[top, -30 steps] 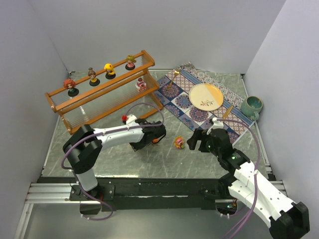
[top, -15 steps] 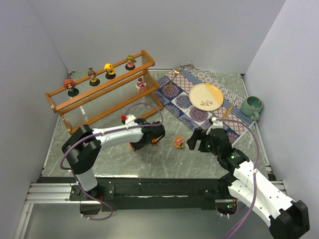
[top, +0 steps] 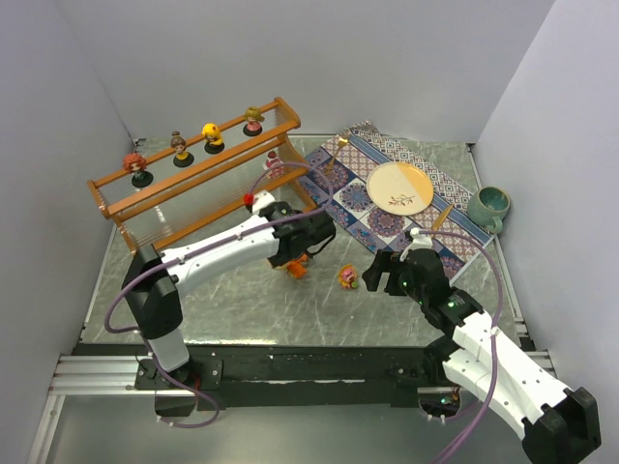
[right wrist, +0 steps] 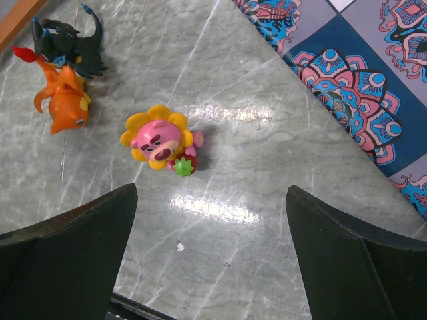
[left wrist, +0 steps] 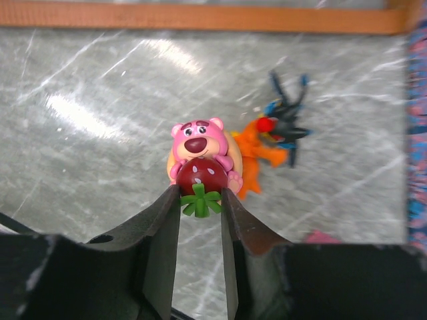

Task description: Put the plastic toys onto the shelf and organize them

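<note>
Two robot arms work over a grey marble counter (top: 232, 309), seen from above. L hand (left wrist: 200, 195) is closed on a pink bear (left wrist: 198, 141). Both fingers pinch the red strawberry at its front, w/ the bear's face poking out just past the fingertips. The bear is off the counter. Just beyond it, toward the right of the L wrist view, lie an orange toy (left wrist: 261, 148) and a black spiky toy (left wrist: 285, 119), touching each other. The orange one is partly hidden behind the bear. R hand (right wrist: 210, 197) is spread wide, gripping nothing. It hovers over a sunflower bear (right wrist: 159, 141), which lies on the counter just ahead of the gap btwn its fingers. Shelf (top: 198, 184) stands at the far left. L hand is near its right end; R hand is well apart from it. Four dolls (top: 181, 147) line the top tier, and one pink toy (top: 274, 160) sits on a lower tier near the right end.
</note>
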`<state>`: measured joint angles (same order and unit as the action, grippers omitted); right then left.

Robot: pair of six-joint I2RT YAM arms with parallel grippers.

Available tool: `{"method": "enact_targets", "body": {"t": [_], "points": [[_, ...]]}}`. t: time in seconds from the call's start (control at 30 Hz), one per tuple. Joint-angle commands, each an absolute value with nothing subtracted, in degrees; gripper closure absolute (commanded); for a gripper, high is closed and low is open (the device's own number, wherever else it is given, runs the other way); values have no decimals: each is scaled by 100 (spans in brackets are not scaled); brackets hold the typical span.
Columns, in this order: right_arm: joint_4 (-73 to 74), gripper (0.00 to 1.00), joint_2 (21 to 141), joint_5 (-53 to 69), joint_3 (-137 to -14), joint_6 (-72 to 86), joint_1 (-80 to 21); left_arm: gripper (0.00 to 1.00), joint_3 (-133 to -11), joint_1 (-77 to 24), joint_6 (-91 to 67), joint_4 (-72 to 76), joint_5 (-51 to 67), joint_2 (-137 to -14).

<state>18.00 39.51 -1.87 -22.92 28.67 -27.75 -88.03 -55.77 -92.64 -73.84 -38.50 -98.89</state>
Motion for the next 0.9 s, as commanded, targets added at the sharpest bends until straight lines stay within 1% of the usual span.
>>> {"method": "enact_targets", "body": {"t": [0.0, 0.2, 0.37, 0.6, 0.87], "points": [[1626, 1, 3911, -220, -2285, 2883, -2760, 99, -9404, -5607, -8983, -7857, -4245, -9905], [1644, 1, 3841, -255, -2276, 2900, -2768, 99, -9457, -5599, -8833, -7822, -4262, -9993], [1644, 1, 3893, -255, -2285, 2892, -2760, 99, -9913, -5607, -8526, -7857, -4579, -9967], [1626, 1, 3973, -272, -2312, 2891, -2760, 99, -10230, -5607, -8113, -7849, -5254, -9905], [1661, 1, 3894, -325, -2303, 2918, -2760, 99, -10863, -5590, -7366, -7849, -6099, -10081]]}}
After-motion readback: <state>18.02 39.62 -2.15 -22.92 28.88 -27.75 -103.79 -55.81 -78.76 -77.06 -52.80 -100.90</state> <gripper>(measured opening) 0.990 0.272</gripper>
